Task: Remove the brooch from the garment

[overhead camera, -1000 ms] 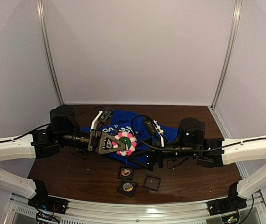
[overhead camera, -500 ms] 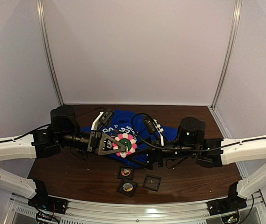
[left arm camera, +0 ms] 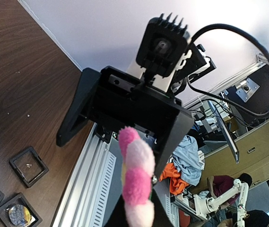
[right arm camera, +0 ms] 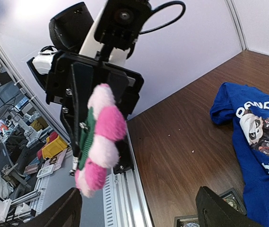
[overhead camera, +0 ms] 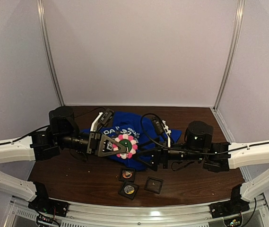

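Observation:
The brooch (overhead camera: 125,145), a fuzzy pink-and-white flower with a green middle, is clamped edge-on in my left gripper (overhead camera: 124,147). In the left wrist view the brooch (left arm camera: 136,177) sticks up between the dark fingers of the left gripper (left arm camera: 137,208). The right wrist view shows the brooch (right arm camera: 101,142) held in the air, apart from the garment (right arm camera: 259,142). The garment (overhead camera: 125,124), a royal-blue T-shirt with white lettering, lies crumpled on the table behind both grippers. My right gripper (overhead camera: 147,161) stands open and holds nothing, a short way right of the brooch. Its fingers (right arm camera: 219,210) frame the view, the right gripper (right arm camera: 141,215) wide.
Three small black square boxes (overhead camera: 127,174) (overhead camera: 129,189) (overhead camera: 153,184) sit on the brown table near its front edge (overhead camera: 125,208). Two hold round items. White walls (overhead camera: 139,52) close the back and sides. Cables loop over both wrists.
My right arm has drawn back to the right, away from the brooch, with its jaws spread. The left gripper has kept the brooch in nearly the same place.

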Tool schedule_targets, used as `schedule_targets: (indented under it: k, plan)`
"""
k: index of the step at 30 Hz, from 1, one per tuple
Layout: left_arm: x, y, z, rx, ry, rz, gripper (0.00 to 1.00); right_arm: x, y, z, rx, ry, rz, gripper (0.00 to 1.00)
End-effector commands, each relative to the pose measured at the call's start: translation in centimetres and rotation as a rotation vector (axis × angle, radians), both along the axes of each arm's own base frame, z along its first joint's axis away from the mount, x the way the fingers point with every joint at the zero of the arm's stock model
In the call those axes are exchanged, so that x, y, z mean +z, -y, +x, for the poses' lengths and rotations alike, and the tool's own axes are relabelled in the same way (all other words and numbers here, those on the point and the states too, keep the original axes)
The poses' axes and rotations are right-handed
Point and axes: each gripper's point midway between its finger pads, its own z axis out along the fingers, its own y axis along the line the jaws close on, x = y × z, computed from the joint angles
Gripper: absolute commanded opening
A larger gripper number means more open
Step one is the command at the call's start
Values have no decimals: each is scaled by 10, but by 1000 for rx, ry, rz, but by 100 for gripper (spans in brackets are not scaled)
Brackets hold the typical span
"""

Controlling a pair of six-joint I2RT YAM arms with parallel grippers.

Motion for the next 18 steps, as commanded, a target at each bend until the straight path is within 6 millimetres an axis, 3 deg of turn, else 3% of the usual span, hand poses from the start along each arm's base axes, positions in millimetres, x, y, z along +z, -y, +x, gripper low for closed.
schedule_targets:
  k: [1, 10, 18]
  plan:
    - [16, -4, -6, -25, 75, -27, 0, -15, 4, 6, -47, 25, -55, 85]
    - [12, -2, -17, -160, 64, 48, 0, -10, -13, 2, -8, 53, -59, 86]
    - [13, 4, -15, -213, 74, 48, 0, -3, -21, -6, 31, 52, -37, 86]
